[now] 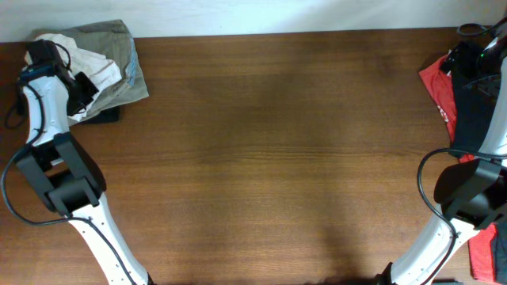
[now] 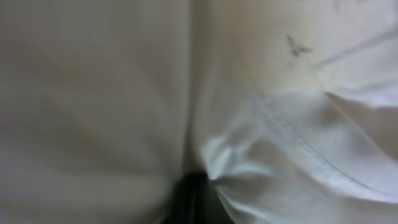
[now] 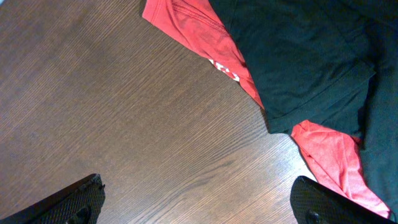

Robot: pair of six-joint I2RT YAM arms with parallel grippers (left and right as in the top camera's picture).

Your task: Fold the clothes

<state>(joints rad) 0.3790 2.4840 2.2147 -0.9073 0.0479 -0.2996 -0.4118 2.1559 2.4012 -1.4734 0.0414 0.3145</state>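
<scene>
The left arm [image 1: 41, 119] is extended to the far left corner, left fingers [image 1: 80, 92] buried in the white T-shirt [image 1: 100, 73] bunched on a khaki garment [image 1: 119, 43]; they are shut, but whether they hold cloth cannot be told. The right fingers [image 3: 81, 200] are held spread over the surface [image 1: 277, 142], beside a red garment [image 3: 186, 25] and a black garment [image 3: 298, 56].

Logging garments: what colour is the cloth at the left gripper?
The T-shirt is white; the left wrist view shows it best.

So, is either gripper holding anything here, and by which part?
Right gripper is open over the table, holding nothing. Left gripper is buried in the white T-shirt; whether it grips, and where, cannot be told.
</scene>
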